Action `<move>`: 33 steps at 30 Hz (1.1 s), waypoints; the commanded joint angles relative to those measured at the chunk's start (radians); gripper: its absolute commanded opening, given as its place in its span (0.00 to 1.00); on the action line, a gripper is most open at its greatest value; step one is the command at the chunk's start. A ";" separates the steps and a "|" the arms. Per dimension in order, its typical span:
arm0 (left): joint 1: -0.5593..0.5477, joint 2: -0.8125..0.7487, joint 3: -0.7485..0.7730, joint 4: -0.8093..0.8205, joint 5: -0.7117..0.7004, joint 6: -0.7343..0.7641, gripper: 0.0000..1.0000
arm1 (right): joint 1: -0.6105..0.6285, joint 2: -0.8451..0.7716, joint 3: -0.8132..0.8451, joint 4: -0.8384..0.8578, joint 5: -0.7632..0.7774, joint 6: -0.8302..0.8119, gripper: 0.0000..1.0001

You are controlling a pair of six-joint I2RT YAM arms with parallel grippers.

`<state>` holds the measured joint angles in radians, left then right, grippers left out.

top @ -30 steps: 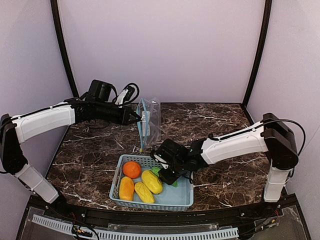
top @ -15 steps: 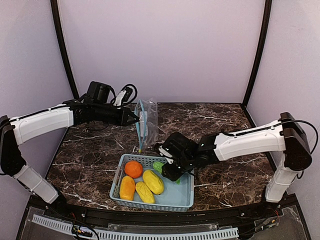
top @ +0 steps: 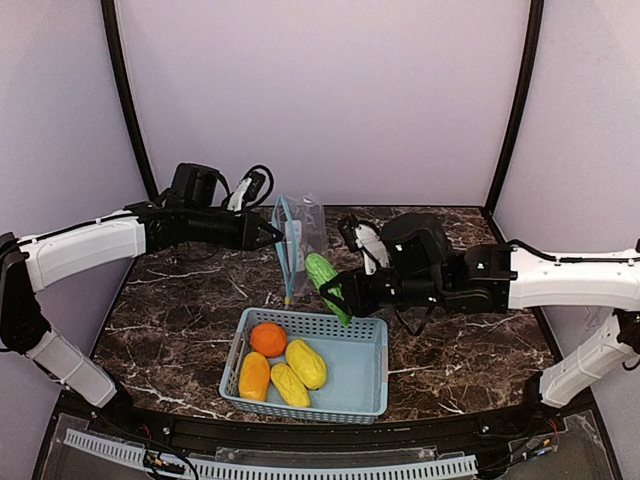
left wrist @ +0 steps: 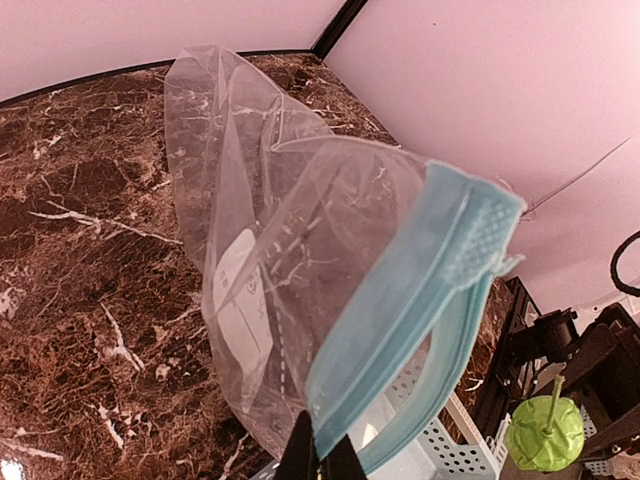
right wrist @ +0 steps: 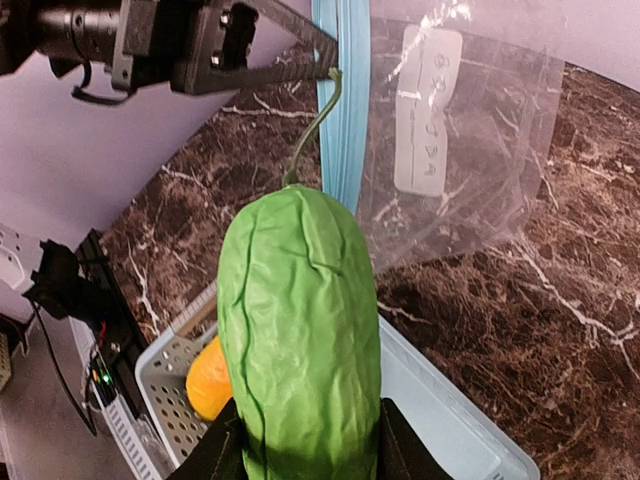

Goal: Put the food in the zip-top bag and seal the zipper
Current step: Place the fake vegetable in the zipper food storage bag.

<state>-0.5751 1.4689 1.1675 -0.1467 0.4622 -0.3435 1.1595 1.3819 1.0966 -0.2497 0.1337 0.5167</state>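
Note:
The clear zip-top bag (top: 304,235) hangs upright, and my left gripper (top: 277,235) is shut on one lip of its light blue zipper (left wrist: 400,310), whose mouth gapes open. In the left wrist view that gripper (left wrist: 320,462) pinches the strip's lower end. My right gripper (top: 347,290) is shut on the green pod (top: 324,281) and holds it in the air beside the bag's mouth. Seen from the right wrist, the pod (right wrist: 300,340) fills the gap between the fingers (right wrist: 215,455), its stem in front of the zipper (right wrist: 340,130). The round orange (top: 267,339) and three yellow fruits (top: 303,363) lie in the basket.
The light blue perforated basket (top: 365,372) stands at the front middle of the dark marble table (top: 440,240), just below the held pod. Purple walls close in the back and both sides. A black cable (top: 262,178) loops behind the left wrist.
My right gripper has lifted the green pod out of the basket and carried it up and back to the bag's mouth. The left gripper and bag have held still.

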 commanded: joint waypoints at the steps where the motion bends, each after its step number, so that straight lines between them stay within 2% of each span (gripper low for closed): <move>1: -0.014 0.006 -0.022 0.035 0.056 -0.033 0.01 | 0.011 0.033 -0.022 0.242 0.072 0.060 0.28; 8: -0.032 0.045 -0.025 0.050 0.099 -0.063 0.01 | 0.017 0.131 0.045 0.408 0.136 0.010 0.28; 17: -0.035 0.057 -0.029 0.059 0.109 -0.081 0.01 | 0.016 0.248 0.132 0.424 0.277 0.019 0.28; 33: -0.036 0.055 -0.031 0.064 0.116 -0.089 0.01 | -0.004 0.358 0.178 0.372 0.410 0.068 0.28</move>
<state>-0.6052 1.5261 1.1545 -0.0982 0.5625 -0.4309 1.1629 1.7164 1.2434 0.1287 0.4873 0.5636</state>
